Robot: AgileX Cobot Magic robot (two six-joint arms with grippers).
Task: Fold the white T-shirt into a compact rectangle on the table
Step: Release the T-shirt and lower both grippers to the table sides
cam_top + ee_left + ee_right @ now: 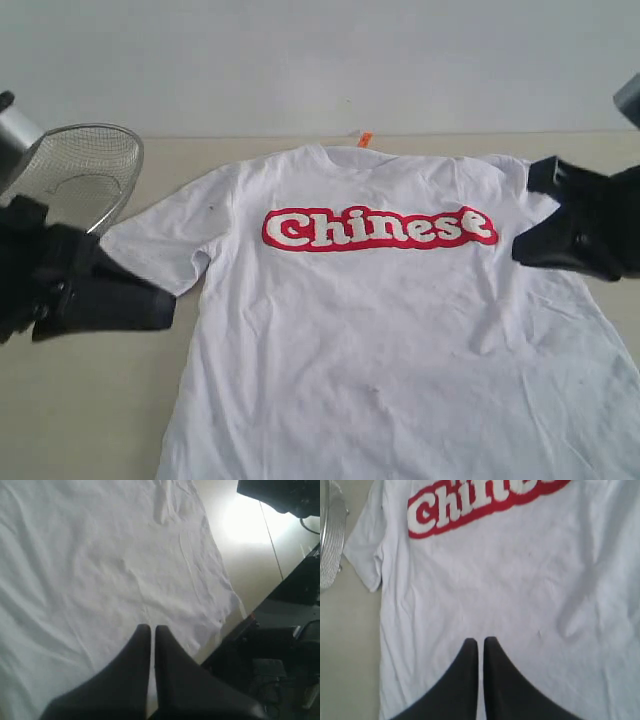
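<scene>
tee: white tee [380,330] lying face up and mostly flat on the bench [90,400], collar [345,152] at the far side, red lettering [378,228] showing, a few soft wrinkles
left pincer: the left pincer [150,629] has its jaws pressed together with nothing in them, hanging over plain white cloth
right pincer: same deal, the right pincer [480,642] is closed up and empty, above the chest below the lettering
feel: looks like thin cotton to me, so light, floppy, zero stiffness; it'll drape and drag rather than hold a shape
where to grab: I'd pinch edges, the sleeve [165,240] end or shoulder seams, both arms at matching spots so the fold line runs straight
watch out: grabbing mid-panel would likely bunch both layers
other stuff: wire mesh thing [85,170] near that sleeve, not touching it
</scene>
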